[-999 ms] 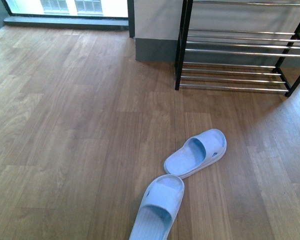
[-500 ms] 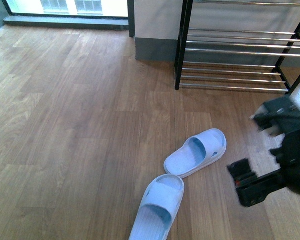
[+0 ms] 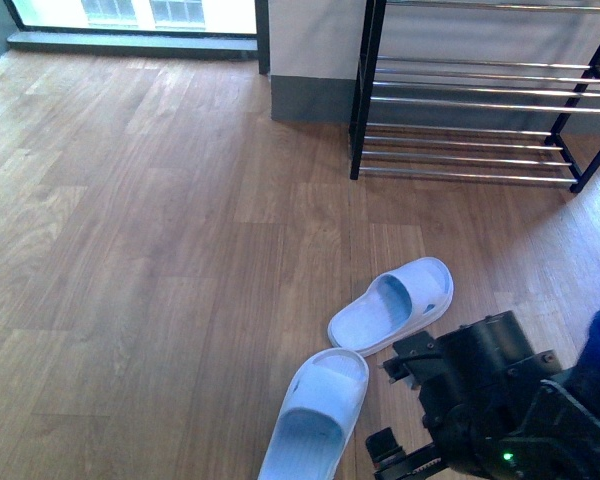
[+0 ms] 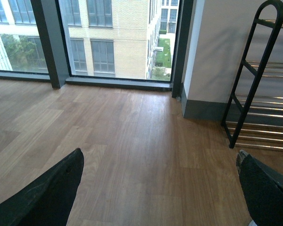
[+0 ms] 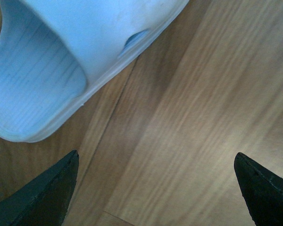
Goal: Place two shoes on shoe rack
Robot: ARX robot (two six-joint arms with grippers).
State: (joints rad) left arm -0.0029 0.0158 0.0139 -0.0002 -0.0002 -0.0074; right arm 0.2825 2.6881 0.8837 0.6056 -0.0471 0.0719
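Right gripper jaws spread, holding nothing. The far blue shoe lies heel-first just ahead, nearer one fingertip. Left gripper jaws spread too.

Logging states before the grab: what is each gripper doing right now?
Left gripper: open, holding nothing.
Right gripper: open, empty, near a light blue slipper.

Wood floor, tall windows
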